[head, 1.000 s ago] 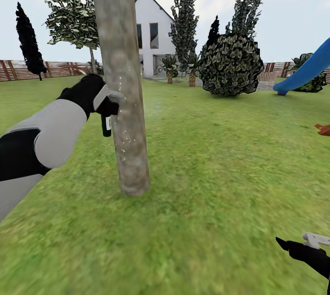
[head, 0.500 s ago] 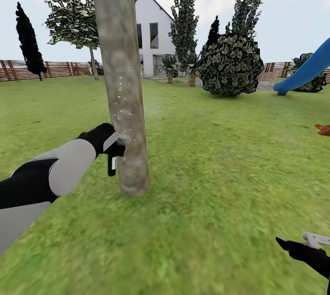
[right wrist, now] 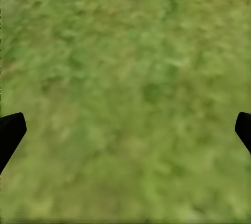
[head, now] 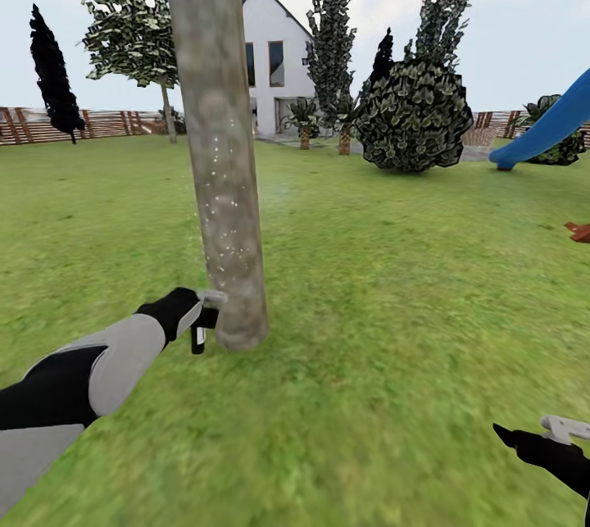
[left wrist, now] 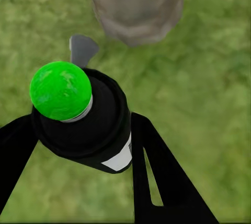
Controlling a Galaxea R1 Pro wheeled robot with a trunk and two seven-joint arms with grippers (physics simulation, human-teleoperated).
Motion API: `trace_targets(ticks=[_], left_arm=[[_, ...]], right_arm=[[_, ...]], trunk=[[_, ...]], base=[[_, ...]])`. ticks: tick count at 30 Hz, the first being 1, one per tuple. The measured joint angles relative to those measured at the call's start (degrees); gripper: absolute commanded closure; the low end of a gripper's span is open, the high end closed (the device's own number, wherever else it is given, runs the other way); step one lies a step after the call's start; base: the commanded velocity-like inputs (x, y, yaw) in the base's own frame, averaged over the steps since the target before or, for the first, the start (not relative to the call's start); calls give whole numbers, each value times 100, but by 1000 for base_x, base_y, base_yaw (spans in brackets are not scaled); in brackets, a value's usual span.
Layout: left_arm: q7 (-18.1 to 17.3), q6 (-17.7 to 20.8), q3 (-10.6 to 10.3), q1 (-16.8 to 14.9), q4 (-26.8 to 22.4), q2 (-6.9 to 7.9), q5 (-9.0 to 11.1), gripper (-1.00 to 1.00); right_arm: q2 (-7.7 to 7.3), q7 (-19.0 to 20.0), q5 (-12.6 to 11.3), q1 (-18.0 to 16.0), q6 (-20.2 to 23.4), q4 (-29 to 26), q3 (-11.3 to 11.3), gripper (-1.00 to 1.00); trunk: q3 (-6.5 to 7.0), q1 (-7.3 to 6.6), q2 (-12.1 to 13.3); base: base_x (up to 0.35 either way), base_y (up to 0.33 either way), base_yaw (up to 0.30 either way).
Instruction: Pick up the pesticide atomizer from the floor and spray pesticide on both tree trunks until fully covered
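Tree trunk top cut off by frame edge

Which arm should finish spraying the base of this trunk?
Left. Its end effector is shut on the pesticide atomizer, nozzle beside the tree trunk near its base. The right end effector is open over grass, far off.

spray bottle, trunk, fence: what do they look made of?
Spray bottle: probably plastic, black body with a soft sheen, white label, grey nozzle, glossy green cap. Tree trunk: bark, matte mottled grey-brown, speckled with pale droplets. Fence: looks like wood, brown horizontal slats; too distant to judge the finish.
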Motion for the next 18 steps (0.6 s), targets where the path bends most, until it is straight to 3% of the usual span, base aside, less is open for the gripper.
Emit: trace_targets(ticks=[2, 4, 6, 11, 18], left_arm=[[0, -515, 11, 270, 2, 1, 86, 100], [-5, -614, 12, 337, 14, -3, 363, 100], [-13, -636, -1, 383, 17, -5, 488, 100], [-23, -642, -5, 398, 0, 1, 521, 100], [-18, -640, -6, 399, 0, -8, 521, 100]], right_arm=[[-2, -5, 1, 0, 0, -2, 0, -100], [-1, -7, 0, 0, 0, 0, 0, -100], [2, -14, 3, 0, -3, 4, 3, -100], [8, -17, 8, 0, -6, 7, 17, -100], [6, -8, 1, 0, 2, 7, 18, -100]], trunk=[[1, 0, 0], [1, -1, 0], [1, -1, -1], [1, -1, -1], [1, -1, -1]], base=[[0, 0, 242], [0, 0, 253], [0, 0, 255], [0, -33, 224], [57, -293, 17]])
